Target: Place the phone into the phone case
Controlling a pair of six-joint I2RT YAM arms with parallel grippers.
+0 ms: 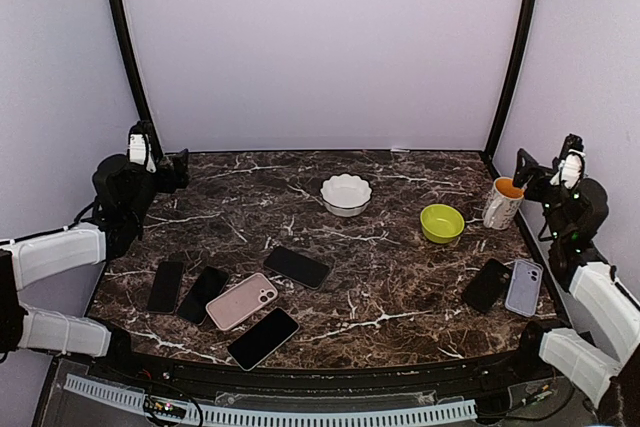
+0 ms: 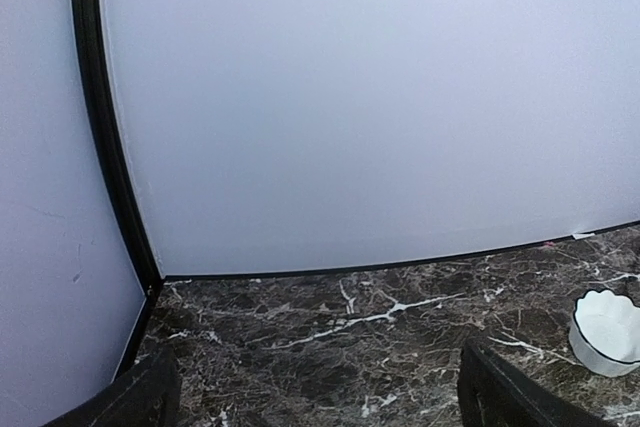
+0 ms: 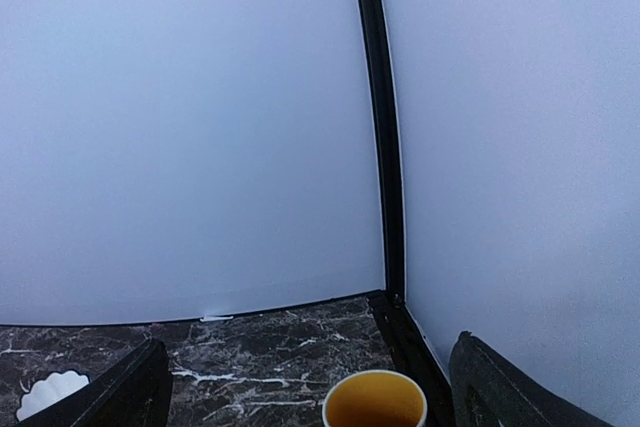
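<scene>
Top external view: the left pincer (image 1: pixel 178 169) is raised over the far left corner of the dark marble-patterned table (image 1: pixel 400 297), spread wide and holding nothing. The right pincer (image 1: pixel 523 165) is likewise wide and empty at the far right corner. What is taken to be a pink rectangular phone case (image 1: pixel 242 300) lies well back from the left pincer, toward its base and a little to its right, with its long axis slanted. A black rectangular phone (image 1: pixel 263 338) lies just in front of it on a similar slant. A lavender rectangular phone case (image 1: pixel 524 287) and a second black phone (image 1: pixel 487 284) lie side by side, roughly parallel, well back from the right pincer. Each arm is judged nearer its own pair, which must be reached by drawing back and down

Left wrist view: the dark fingers (image 2: pixel 135 402) are seen, far apart with nothing between, and a white bowl at the right edge; no phone is shown

Right wrist view: the fingers (image 3: pixel 130 392) are equally wide, and a white mug with an orange interior (image 3: pixel 374 399) stands just ahead; no phone is shown
</scene>
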